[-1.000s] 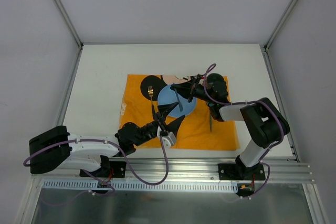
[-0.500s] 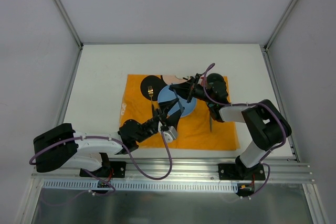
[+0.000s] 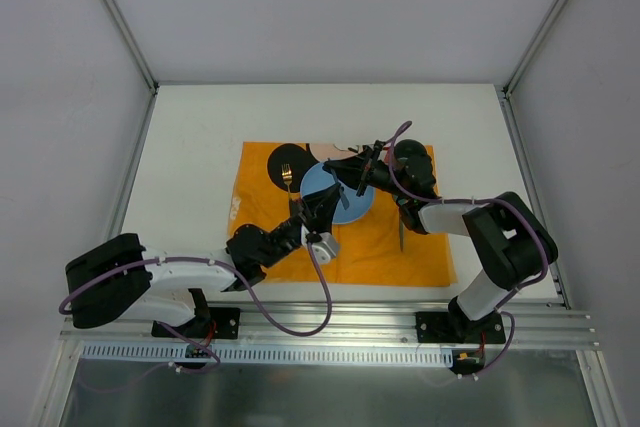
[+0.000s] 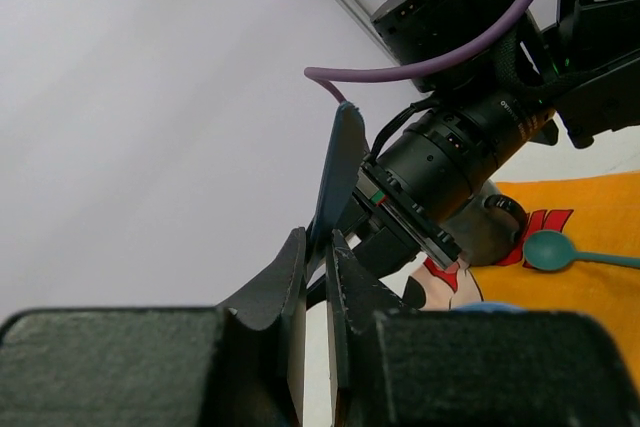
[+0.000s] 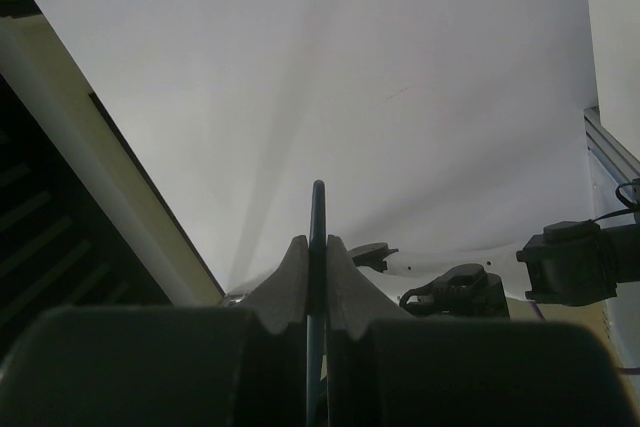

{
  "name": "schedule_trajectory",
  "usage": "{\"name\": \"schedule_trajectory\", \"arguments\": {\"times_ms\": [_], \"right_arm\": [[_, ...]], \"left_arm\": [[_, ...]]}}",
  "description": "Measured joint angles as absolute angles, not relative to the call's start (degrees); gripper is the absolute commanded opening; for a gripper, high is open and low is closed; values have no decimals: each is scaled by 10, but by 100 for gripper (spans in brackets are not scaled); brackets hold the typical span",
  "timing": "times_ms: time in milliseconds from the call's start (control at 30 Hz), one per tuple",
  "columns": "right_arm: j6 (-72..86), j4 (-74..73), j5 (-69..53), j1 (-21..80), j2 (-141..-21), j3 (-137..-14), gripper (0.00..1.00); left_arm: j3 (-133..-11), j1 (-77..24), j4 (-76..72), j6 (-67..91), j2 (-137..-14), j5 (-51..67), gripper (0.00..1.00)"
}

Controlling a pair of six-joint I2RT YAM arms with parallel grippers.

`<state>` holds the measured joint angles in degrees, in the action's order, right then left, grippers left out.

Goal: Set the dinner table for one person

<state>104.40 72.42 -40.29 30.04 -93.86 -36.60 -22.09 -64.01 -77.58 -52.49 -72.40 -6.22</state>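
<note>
Dinner table (image 3: 200, 137), blue-grey knife (image 3: 325, 185) in both jaws

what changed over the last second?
The left end effector reached forward and shut on the near end of the blue-grey knife. The right end effector stayed shut on the opposite end. The plate, fork, spoon and orange placemat show no visible shift.

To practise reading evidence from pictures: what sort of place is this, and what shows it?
Most likely a robotics test cell, not a home: white tabletop boxed in by bare grey walls, left arm and right arm bolted to an aluminium rail, orange placemat and blue plate.
</note>
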Motion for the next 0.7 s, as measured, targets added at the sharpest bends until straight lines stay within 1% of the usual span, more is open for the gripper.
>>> {"name": "schedule_trajectory", "arguments": {"times_ms": [267,300,333,367,433,467,500,700], "right_arm": [[1044,713,-396,301,-939,-363,0],[1044,713,-394,301,-939,-363,2],[1044,713,-393,301,-939,-363,12],[1045,713,-391,300,-939,-363,51],[1042,714,-393,301,-939,-363,90],[1042,717,-395,303,-939,-363,96],[1037,722,-399,307,-939,-363,99],[1023,731,-410,314,-938,-363,99]], "left_arm": [[-224,-640,-777,-527,-732,-77,0],[-226,-640,-776,-523,-732,-81,0],[-231,-640,-771,-515,-731,-84,0],[-237,-640,-761,-504,-731,-90,0],[-254,-640,-727,-470,-722,-100,0],[-262,-640,-707,-452,-715,-105,0],[-268,-640,-691,-438,-707,-107,0],[-319,-636,-562,-337,-626,-117,0]]}}
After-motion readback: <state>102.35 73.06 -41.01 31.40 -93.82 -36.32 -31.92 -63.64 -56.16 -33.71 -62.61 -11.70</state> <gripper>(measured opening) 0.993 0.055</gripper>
